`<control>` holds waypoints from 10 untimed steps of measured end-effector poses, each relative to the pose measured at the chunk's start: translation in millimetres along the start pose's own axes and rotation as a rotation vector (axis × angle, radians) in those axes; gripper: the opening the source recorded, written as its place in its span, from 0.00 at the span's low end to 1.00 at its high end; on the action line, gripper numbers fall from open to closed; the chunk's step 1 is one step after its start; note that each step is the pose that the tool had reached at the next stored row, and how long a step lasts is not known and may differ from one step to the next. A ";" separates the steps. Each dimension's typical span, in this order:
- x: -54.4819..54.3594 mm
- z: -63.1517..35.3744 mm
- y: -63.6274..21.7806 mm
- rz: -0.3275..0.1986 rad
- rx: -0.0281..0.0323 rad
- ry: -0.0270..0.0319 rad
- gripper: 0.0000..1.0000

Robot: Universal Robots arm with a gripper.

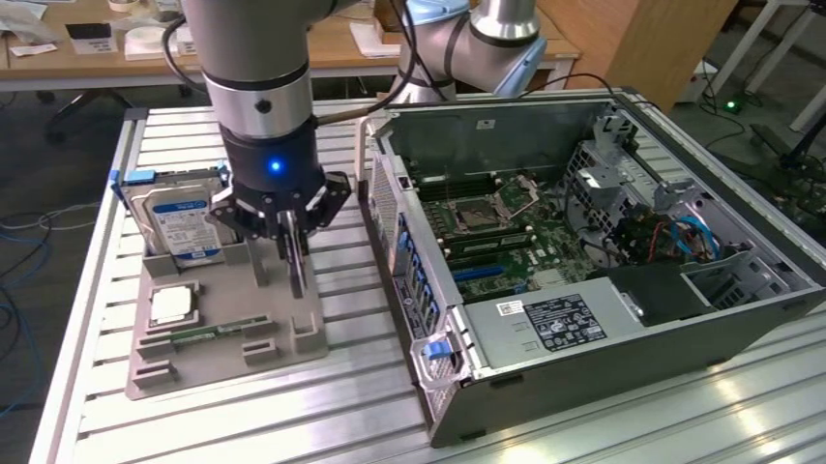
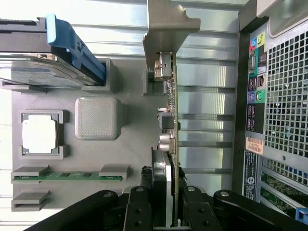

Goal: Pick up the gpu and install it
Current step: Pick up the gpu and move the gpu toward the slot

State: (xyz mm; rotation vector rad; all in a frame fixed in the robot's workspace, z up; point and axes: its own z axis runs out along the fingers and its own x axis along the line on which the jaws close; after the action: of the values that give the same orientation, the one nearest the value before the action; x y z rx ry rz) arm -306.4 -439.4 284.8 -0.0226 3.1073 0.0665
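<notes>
The gpu point(image 2: 171, 120), gripped on edge by the closed-in claw point(image 1: 286, 235), stands at the grey parts tray point(image 1: 232, 340), not yet installed in the open computer case point(image 1: 722, 324).

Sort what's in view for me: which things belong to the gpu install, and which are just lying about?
Part of the job:
- gpu, clamped in the pincer
- open computer case

Lying about:
- hard drive
- processor chip
- green memory stick
All three sit in the gray tray.
</notes>
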 end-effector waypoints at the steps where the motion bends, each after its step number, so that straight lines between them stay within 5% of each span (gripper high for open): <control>1: 0.0 -1.3 0.0 0.000 0.0001 0.0000 0.28; 10: -0.4 -12.1 0.5 0.000 0.0000 0.0000 0.28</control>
State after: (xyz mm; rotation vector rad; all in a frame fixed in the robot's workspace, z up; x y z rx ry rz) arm -306.3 -439.4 297.0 -0.0227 3.1073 0.0665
